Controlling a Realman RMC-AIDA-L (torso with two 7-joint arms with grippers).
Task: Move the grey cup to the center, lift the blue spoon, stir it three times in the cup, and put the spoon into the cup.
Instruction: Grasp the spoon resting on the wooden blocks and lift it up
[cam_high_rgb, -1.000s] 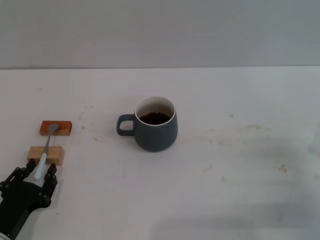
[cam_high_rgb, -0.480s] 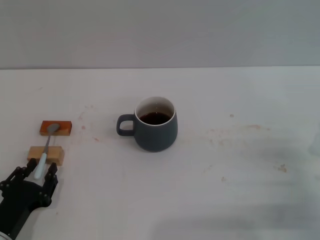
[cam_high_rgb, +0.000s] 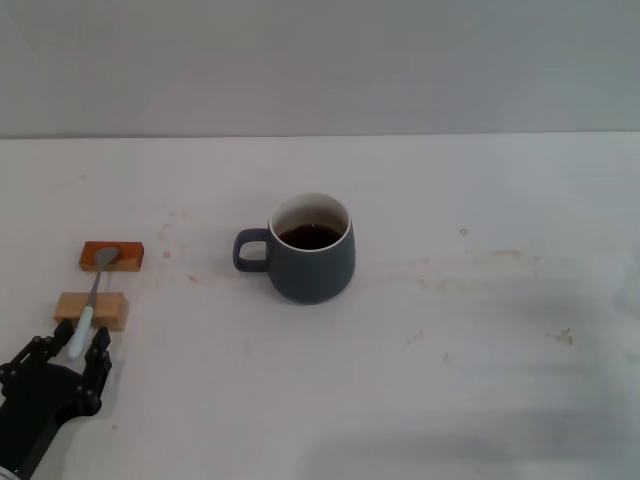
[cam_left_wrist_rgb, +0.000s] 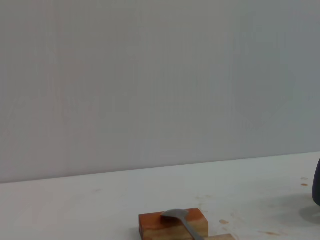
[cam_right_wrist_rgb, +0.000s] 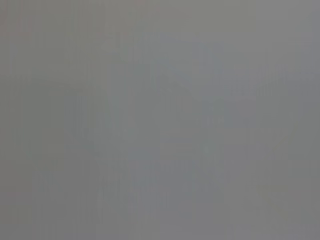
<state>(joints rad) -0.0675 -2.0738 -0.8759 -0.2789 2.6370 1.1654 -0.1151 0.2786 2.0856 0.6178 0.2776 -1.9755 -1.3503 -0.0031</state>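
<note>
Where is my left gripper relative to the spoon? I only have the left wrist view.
Observer: The left gripper sits at the handle end of the blue spoon, jaws open on either side of it.
Operator: What's the handle resting on?
Observer: A tan wooden block, nearer the robot than the orange-brown block.
Operator: Anything in the cup?
Observer: The grey cup holds dark liquid.

Bare lab test bench, stained white table (cam_high_rgb: 480, 330), plain grey wall (cam_high_rgb: 320, 60)

Slate-grey cup (cam_high_rgb: 312, 262), pale-blue-handled spoon (cam_high_rgb: 91, 303), black left claw (cam_high_rgb: 70, 350).
</note>
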